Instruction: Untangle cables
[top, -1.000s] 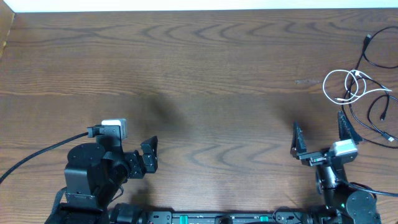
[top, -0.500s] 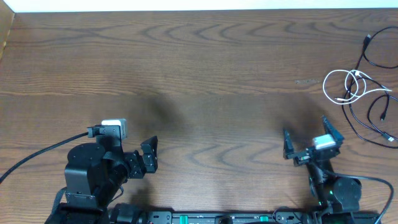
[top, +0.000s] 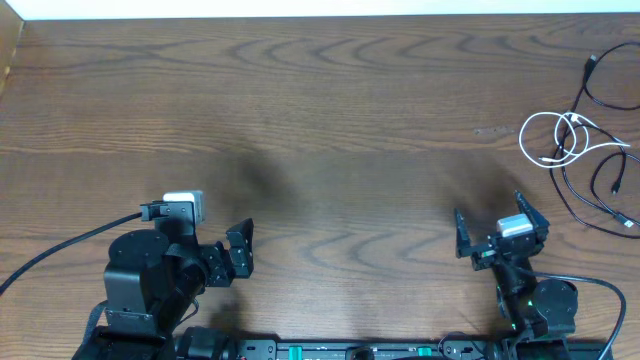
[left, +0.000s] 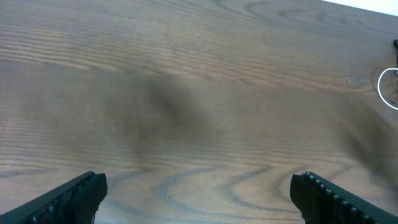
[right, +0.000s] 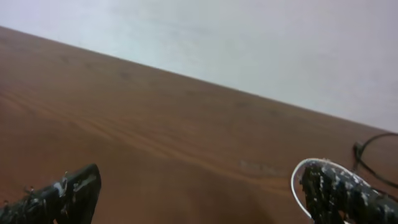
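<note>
Table (top: 300, 120): dark brown wood, matte, with long arched grain lines; a pale strip runs along its far edge.
Cables (top: 585, 150): a loose tangle of thin cords lying flat at the table's far right, near the right edge and well apart from both grippers.
White cable (top: 545, 135): a thin, smooth cord curled into a few overlapping rounded loops, with small plug ends lying inside them. One arc of it shows at the right edge of the left wrist view (left: 380, 90) and beside the right finger in the right wrist view (right: 297, 180).
Black cables (top: 600, 190): thin, dark cords in open curves and one narrow loop. They cross the white loops and run on toward the near right, and one small plug end lies at the upper right.
Left gripper (left: 199, 196): the jaws are spread wide with nothing between them. The fingers are black and blocky, the right one finely toothed along its edge, and they hang over bare wood at the near left.
Right gripper (top: 493, 218): the jaws are wide apart and empty. The fingers are black with a rough, pale-speckled surface. It sits at the near edge, right of centre, with the cables beyond it to the right and not touching.
Wall (right: 249, 37): plain, pale and smooth, behind the table's far edge in the right wrist view.
</note>
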